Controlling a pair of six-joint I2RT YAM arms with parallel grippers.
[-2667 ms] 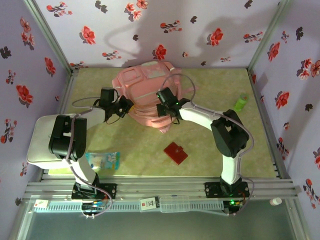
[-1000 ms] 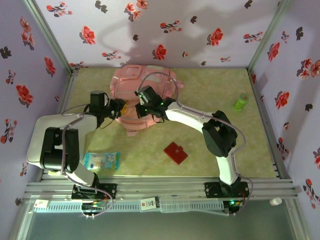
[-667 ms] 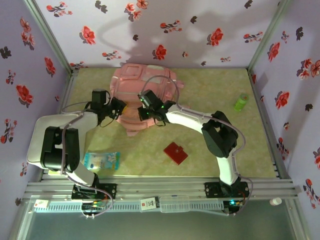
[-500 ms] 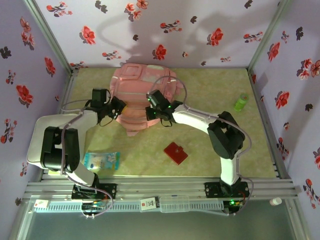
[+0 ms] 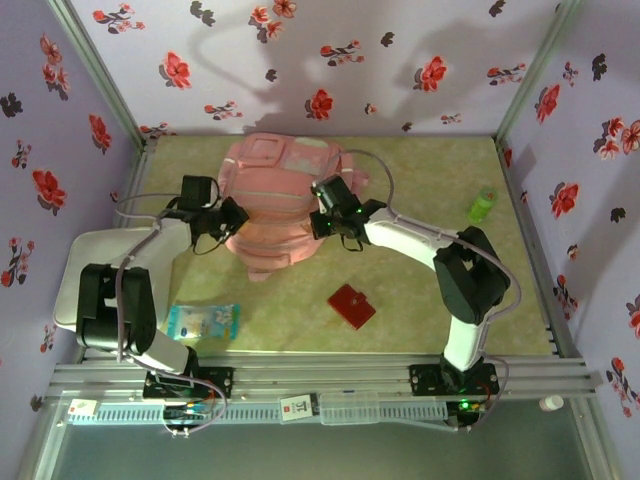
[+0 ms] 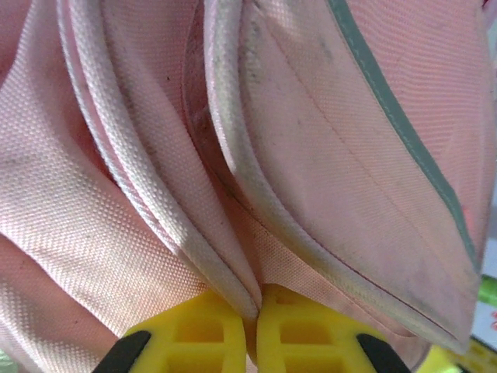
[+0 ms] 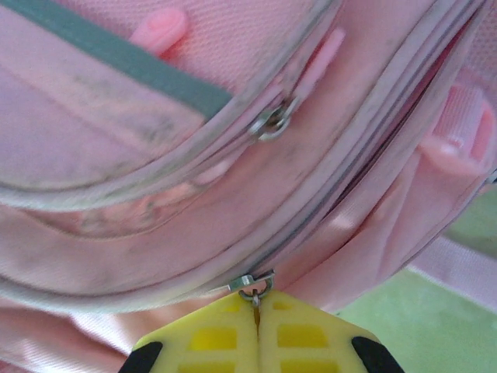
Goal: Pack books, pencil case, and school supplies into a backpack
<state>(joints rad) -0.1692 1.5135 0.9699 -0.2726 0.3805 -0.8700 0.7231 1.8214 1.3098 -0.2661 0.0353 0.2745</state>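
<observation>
The pale pink backpack [image 5: 272,200] lies at the table's far middle. My left gripper [image 5: 229,214] sits at its left side, its yellow fingers [image 6: 194,336] shut on a fold of the backpack's fabric [image 6: 248,272]. At the pack's right side my right gripper [image 5: 322,222] is shut on the metal zipper pull [image 7: 256,281] of a long zip that runs up and to the right. The flat red square piece [image 5: 351,305] lies on the mat in front. The blue starry book [image 5: 205,320] lies near the left arm's base. The navy and yellow books and the grey pouch are out of view.
A small green object [image 5: 482,205] rests at the far right of the mat. A white flat slab [image 5: 72,285] sits at the left edge under the left arm. Floral walls close in three sides.
My right gripper has moved to the right along the backpack while holding the zipper pull. The pack has stretched and shifted a little. The left gripper has stayed at the pack's left side.
</observation>
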